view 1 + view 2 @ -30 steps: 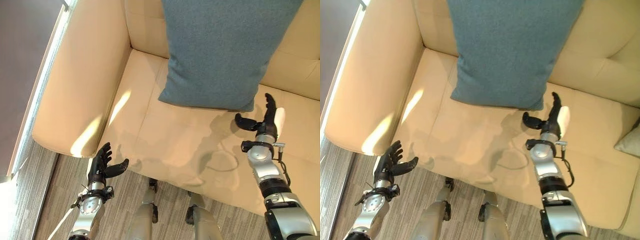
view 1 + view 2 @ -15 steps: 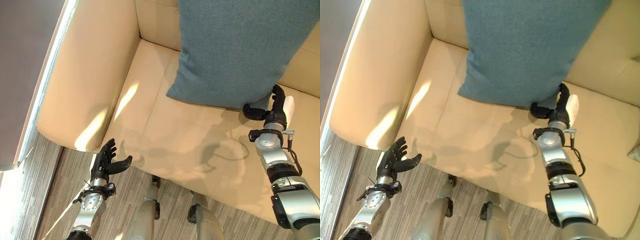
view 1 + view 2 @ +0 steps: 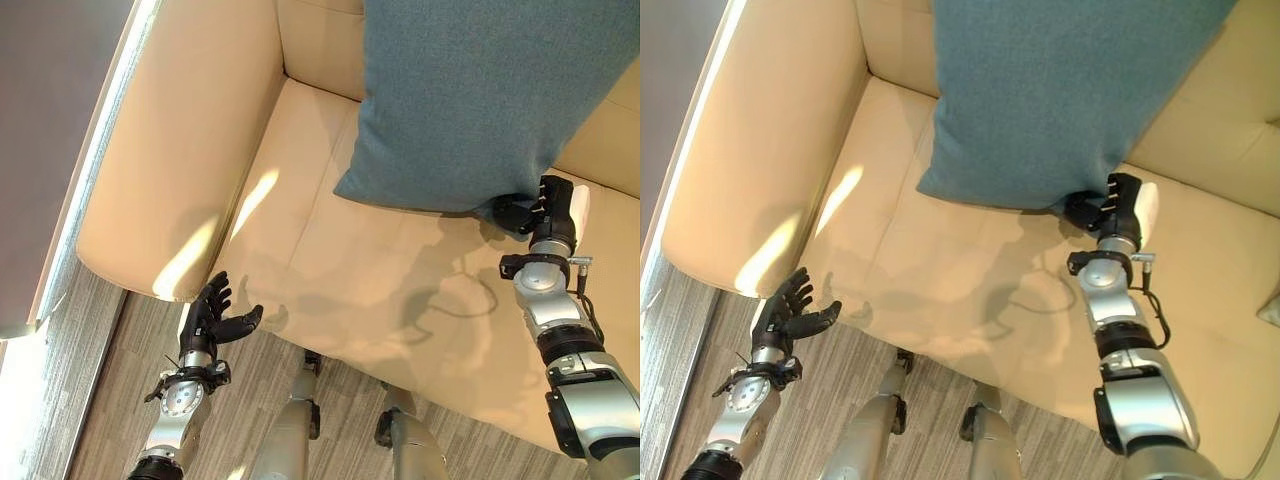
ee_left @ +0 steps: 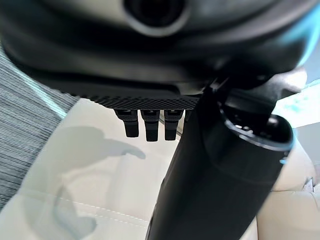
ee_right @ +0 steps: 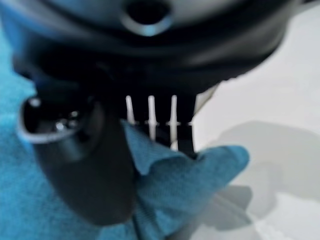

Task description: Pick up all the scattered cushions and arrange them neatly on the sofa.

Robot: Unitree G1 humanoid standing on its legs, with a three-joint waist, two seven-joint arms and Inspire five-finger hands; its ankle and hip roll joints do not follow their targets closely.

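A large blue-grey cushion [image 3: 470,100] leans upright against the back of the cream sofa [image 3: 330,270], its lower edge on the seat. My right hand [image 3: 535,212] is shut on the cushion's lower right corner [image 5: 200,172], thumb and fingers pinching the cloth. My left hand [image 3: 212,322] hangs open below the sofa's front edge near the left armrest [image 3: 170,170], holding nothing.
Sunlight patches lie on the armrest and seat. A grey cushion's corner [image 3: 1272,310] shows at the right edge of the seat. Grey wood-look floor [image 3: 100,400] runs in front of the sofa, with a dark wall strip at the left.
My right hand has reached up to the cushion's lower right corner and curled its fingers onto it. The camera shifted slightly. The left hand stays about where it was.
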